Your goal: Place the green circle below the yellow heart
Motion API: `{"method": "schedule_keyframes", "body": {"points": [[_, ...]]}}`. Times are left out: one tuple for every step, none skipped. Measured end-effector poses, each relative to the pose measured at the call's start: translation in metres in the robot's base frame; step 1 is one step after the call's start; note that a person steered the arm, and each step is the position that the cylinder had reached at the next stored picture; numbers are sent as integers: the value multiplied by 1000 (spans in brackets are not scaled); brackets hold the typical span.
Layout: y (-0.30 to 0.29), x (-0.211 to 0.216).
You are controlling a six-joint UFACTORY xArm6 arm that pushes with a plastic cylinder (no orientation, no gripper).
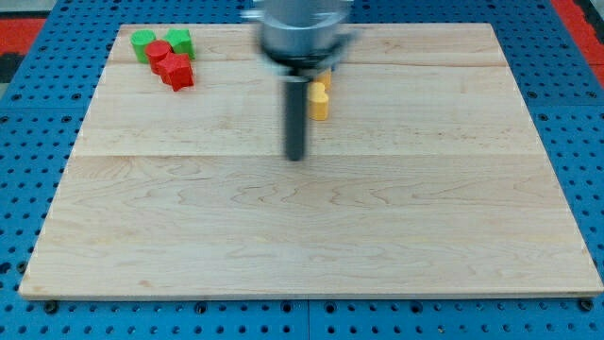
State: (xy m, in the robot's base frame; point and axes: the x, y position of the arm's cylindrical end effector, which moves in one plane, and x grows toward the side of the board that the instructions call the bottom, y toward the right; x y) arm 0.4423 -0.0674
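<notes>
The green circle (142,43) sits near the board's top left corner, with a second green block (179,41) to its right. The yellow heart (320,101) is near the top middle, partly hidden behind the rod. My tip (296,157) rests on the board just below and left of the yellow heart, far to the right of the green circle. A second yellow block (325,78) peeks out above the heart, mostly hidden by the arm.
Two red blocks (158,54) (177,71) sit just below and between the green blocks. The wooden board (302,246) lies on a blue pegboard surface. The arm's grey body (300,33) covers the board's top middle.
</notes>
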Motion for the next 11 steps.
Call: {"method": "schedule_keyframes", "body": {"points": [[-129,-35],[-175,-116],[-208,-188],[-198,-244],[-181,-202],[-160,-131],[-142,-102],[-148,-101],[-160,-131],[-121,-110],[-78,-72]]}}
